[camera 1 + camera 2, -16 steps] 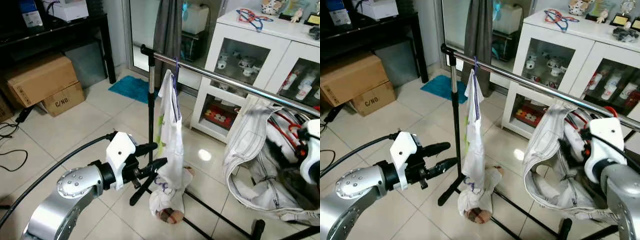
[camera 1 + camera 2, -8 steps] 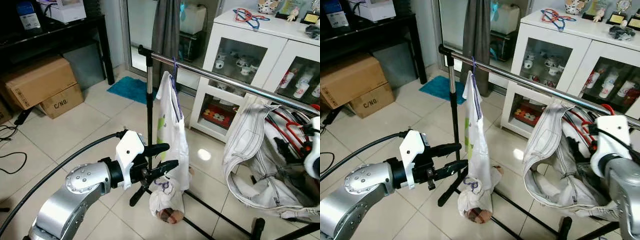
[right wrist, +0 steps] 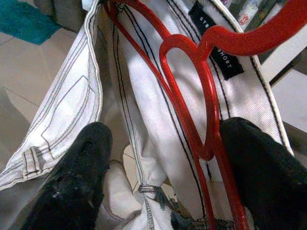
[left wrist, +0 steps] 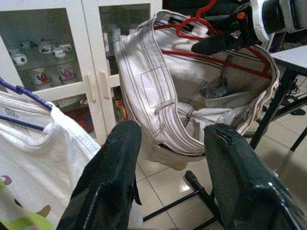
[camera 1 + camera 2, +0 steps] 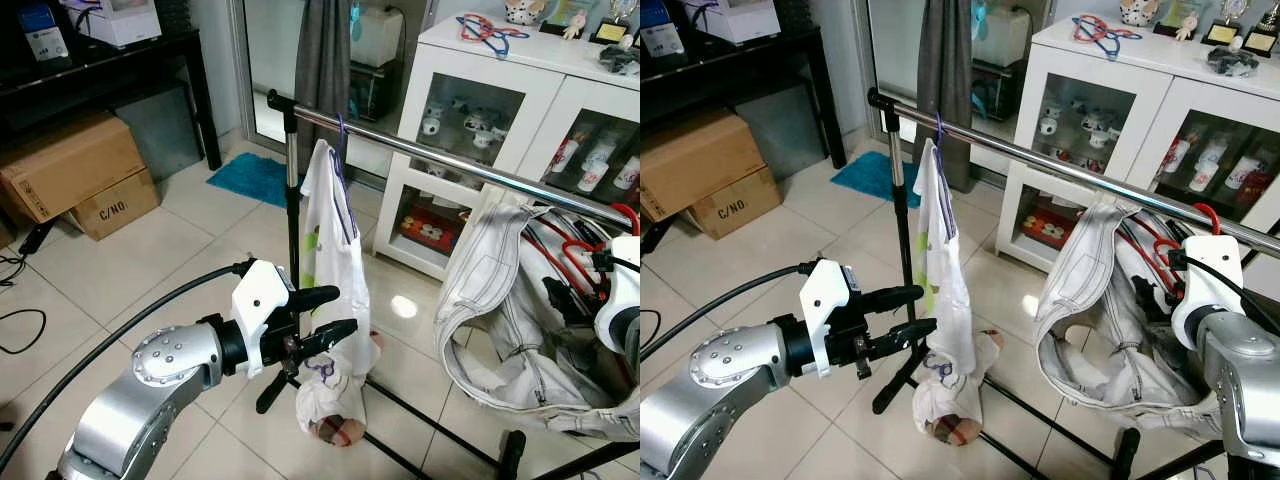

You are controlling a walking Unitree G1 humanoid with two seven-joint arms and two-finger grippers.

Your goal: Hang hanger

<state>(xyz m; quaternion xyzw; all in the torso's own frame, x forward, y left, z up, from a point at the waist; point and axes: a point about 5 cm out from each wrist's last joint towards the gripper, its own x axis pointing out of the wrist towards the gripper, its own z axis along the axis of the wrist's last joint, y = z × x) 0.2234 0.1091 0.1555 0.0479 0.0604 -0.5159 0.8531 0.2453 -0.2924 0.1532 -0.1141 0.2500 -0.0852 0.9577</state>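
Fingers of the right hand (image 3: 163,167) stand wide around the red plastic hanger (image 3: 192,96) inside the white shorts (image 5: 1090,330). The left hand (image 5: 325,312) — fingers parted — hovers beside the white T-shirt (image 5: 340,250) on the chrome rail (image 5: 450,160).

A white glass-fronted cabinet (image 5: 520,110) is standing behind the rail, holding small cups and bottles. Two cardboard boxes (image 5: 75,175) are sitting under a black table (image 5: 110,75). A teal mat (image 5: 250,178) is lying on the tiled floor (image 5: 130,270) beside a grey curtain (image 5: 322,60).
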